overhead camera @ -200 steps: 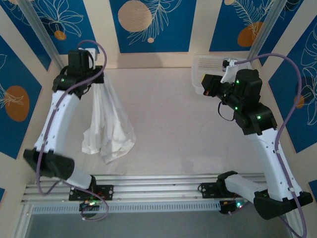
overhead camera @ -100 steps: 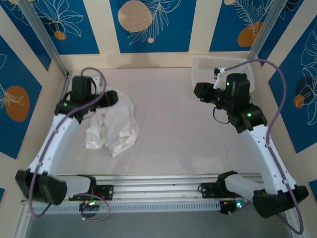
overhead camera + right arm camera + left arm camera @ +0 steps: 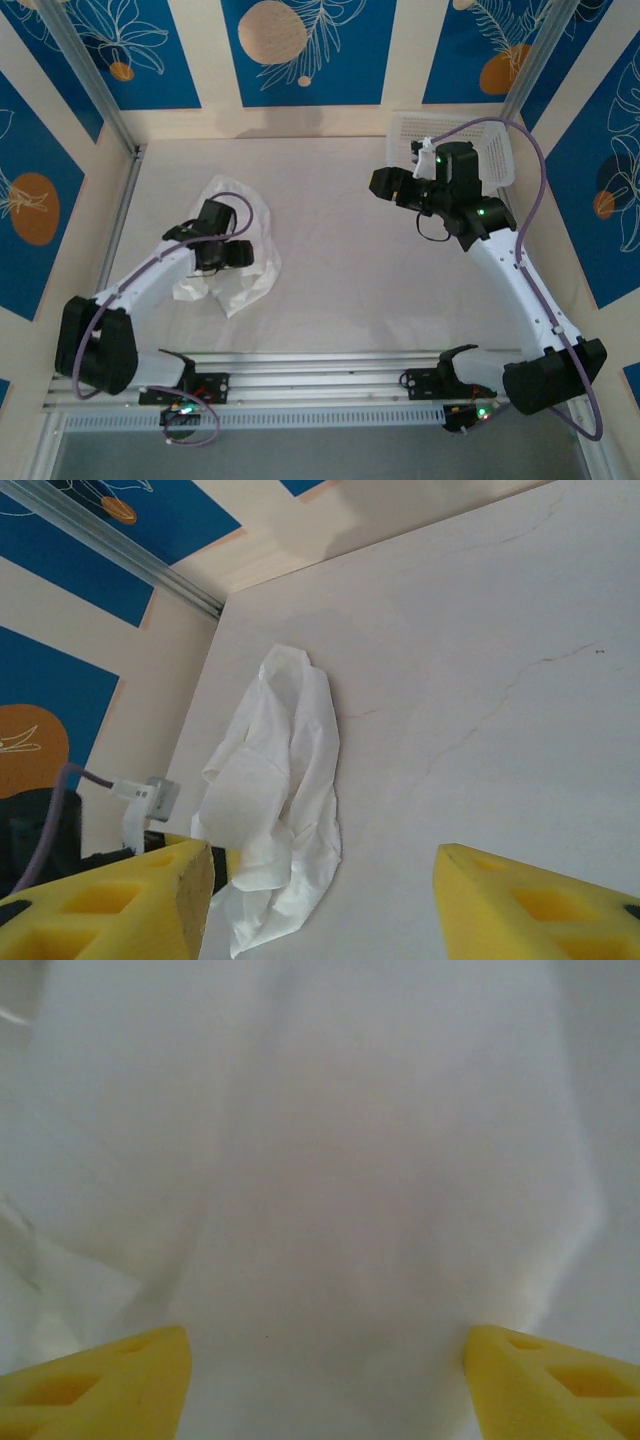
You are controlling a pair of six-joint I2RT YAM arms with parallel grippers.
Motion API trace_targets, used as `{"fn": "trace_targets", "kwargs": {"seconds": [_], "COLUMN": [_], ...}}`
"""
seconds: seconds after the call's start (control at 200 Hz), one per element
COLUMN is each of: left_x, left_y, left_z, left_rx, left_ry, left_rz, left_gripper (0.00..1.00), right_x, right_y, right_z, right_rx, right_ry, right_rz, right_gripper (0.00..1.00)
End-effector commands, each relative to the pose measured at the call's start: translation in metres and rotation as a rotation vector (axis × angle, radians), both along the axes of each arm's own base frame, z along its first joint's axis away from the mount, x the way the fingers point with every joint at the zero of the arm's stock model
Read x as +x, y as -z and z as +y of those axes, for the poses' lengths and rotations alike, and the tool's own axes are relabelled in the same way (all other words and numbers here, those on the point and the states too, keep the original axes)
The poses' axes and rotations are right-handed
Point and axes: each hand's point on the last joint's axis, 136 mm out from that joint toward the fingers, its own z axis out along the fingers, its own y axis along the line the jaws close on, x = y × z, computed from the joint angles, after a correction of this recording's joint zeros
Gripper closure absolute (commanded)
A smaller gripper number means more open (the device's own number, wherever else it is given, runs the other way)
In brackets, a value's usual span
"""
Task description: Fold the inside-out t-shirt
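Note:
The inside-out t-shirt (image 3: 252, 262) lies in a crumpled white heap on the left side of the table. In the right wrist view the t-shirt (image 3: 290, 780) is a long rumpled bundle. My left gripper (image 3: 228, 255) hovers low over the heap, open. In the left wrist view white t-shirt cloth (image 3: 330, 1180) spreads under my left gripper (image 3: 325, 1390), and its yellow fingertips (image 3: 100, 1385) stand wide apart with nothing pinched. My right gripper (image 3: 380, 184) is raised at the back right, far from the shirt. In its own view my right gripper (image 3: 320, 900) is open and holds nothing.
A white mesh basket (image 3: 495, 150) stands in the back right corner, just behind the right arm. Blue and cream panel walls enclose the table on three sides. The arm bases and a metal rail (image 3: 320, 365) run along the near edge.
The left gripper has opened and let go of the hanging shirt, which dropped into a heap; the left arm came down over it. The right gripper opened and swung a little left.

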Motion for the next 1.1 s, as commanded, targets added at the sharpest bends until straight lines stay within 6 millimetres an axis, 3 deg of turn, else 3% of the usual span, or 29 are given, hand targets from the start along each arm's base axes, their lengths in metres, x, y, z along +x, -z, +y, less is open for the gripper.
{"fn": "trace_targets", "kwargs": {"seconds": [0.0,0.075,0.215,0.465,0.555,0.615,0.675,0.81,0.885,0.96,1.02,1.095], "left_x": [0.020,0.024,0.032,0.033,0.034,0.035,0.035,0.026,0.013,-0.003,-0.014,-0.026], "left_y": [-0.012,-0.011,-0.003,0.013,0.006,-0.013,-0.045,-0.155,-0.214,-0.258,-0.280,-0.293], "left_z": [0.030,0.032,0.008,0.007,0.007,0.004,-0.001,0.001,0.021,0.048,0.071,0.093], "left_rx": [0.152,0.140,0.022,0.015,0.013,-0.004,-0.038,-0.078,-0.018,0.087,0.188,0.292], "left_ry": [-0.098,-0.103,-0.028,-0.025,-0.020,-0.007,0.016,0.051,0.022,-0.030,-0.077,-0.124], "left_rz": [-0.100,-0.117,-0.084,-0.036,-0.039,-0.063,-0.106,-0.309,-0.430,-0.519,-0.564,-0.591], "left_gripper": [0.29,0.37,0.63,0.69,0.96,1.00,1.00,1.00,1.00,1.00,1.00,1.00], "right_x": [-0.012,-0.012,-0.010,-0.009,-0.010,-0.010,-0.008,-0.001,0.000,-0.005,-0.010,-0.014], "right_y": [0.002,0.004,0.006,0.003,0.003,0.003,0.005,0.000,-0.006,-0.008,-0.005,0.006], "right_z": [0.003,0.001,0.003,0.008,0.008,0.006,0.006,0.014,0.028,0.051,0.074,0.103], "right_rx": [0.020,0.022,0.024,0.030,0.027,0.022,0.024,0.045,0.047,0.013,-0.019,-0.031], "right_ry": [-0.013,0.000,-0.003,-0.020,-0.019,-0.011,-0.004,-0.032,-0.093,-0.185,-0.259,-0.336], "right_rz": [0.022,0.018,0.023,0.032,0.029,0.023,0.016,-0.025,-0.071,-0.143,-0.187,-0.187], "right_gripper": [0.39,0.39,0.39,0.39,0.39,0.39,0.39,0.38,0.38,0.38,0.38,0.39]}}
